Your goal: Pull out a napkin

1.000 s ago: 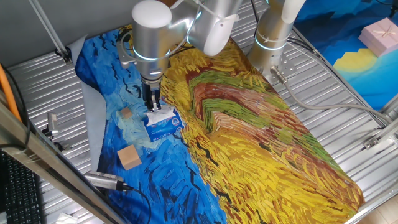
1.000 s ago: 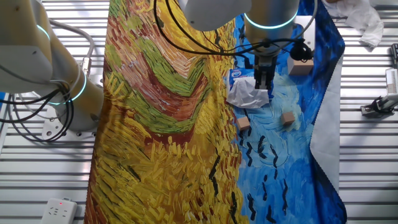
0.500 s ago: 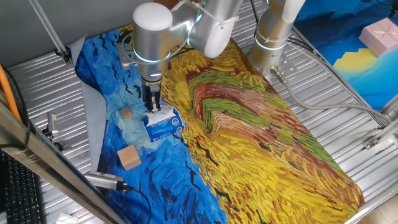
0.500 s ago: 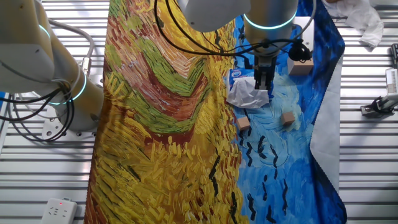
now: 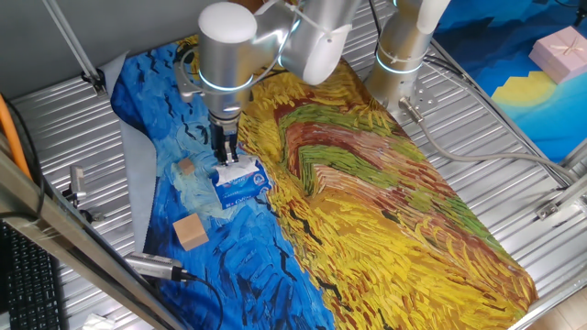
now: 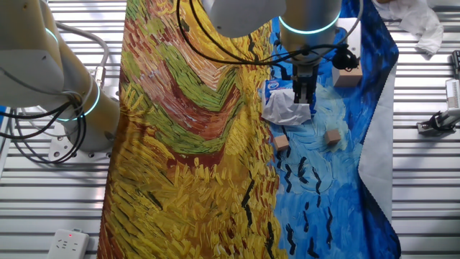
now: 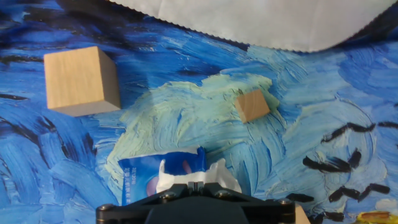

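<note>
A small blue tissue pack (image 5: 240,183) lies on the painted cloth, and the white crumpled napkin (image 6: 286,110) sticks out of it. My gripper (image 5: 226,158) stands straight above the pack with its fingers pressed together on the top of the napkin. In the other fixed view the gripper (image 6: 302,97) hangs over the white sheet, which spreads toward the yellow part of the cloth. In the hand view the napkin (image 7: 189,176) and the blue pack (image 7: 155,171) show just past the black fingertips, and the jaws stand closed with only a thin slit between them.
A large wooden cube (image 5: 191,231) lies near the front of the cloth and a smaller cube (image 5: 186,167) sits left of the pack. A third cube (image 6: 281,143) lies beside the napkin. A metal tool (image 5: 156,267) rests at the cloth's front edge.
</note>
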`<state>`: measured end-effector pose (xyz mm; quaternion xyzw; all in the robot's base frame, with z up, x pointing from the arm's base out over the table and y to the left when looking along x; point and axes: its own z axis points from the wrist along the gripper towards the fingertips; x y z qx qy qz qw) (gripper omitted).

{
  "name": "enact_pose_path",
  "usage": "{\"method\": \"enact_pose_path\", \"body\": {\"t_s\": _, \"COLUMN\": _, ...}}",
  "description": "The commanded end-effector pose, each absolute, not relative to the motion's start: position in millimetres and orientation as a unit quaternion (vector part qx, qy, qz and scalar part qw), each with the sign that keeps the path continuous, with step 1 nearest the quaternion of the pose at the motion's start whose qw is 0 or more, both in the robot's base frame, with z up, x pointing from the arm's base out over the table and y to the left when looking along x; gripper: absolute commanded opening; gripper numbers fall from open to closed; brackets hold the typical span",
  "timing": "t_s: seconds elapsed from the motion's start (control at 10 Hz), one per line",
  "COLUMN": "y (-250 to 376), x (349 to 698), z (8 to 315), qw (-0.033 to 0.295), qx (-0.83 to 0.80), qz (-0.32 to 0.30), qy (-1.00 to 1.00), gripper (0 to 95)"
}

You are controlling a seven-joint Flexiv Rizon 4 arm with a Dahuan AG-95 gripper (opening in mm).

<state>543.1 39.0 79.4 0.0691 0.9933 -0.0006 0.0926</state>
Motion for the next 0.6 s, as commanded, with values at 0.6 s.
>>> {"method": "enact_pose_path", "body": {"t_s": 0.6, "y": 39.6, "x": 546.6, "z": 79.4, "qw": 0.092, "qx": 0.066, "qz": -0.002, "qy": 0.994, "gripper": 19.0}}
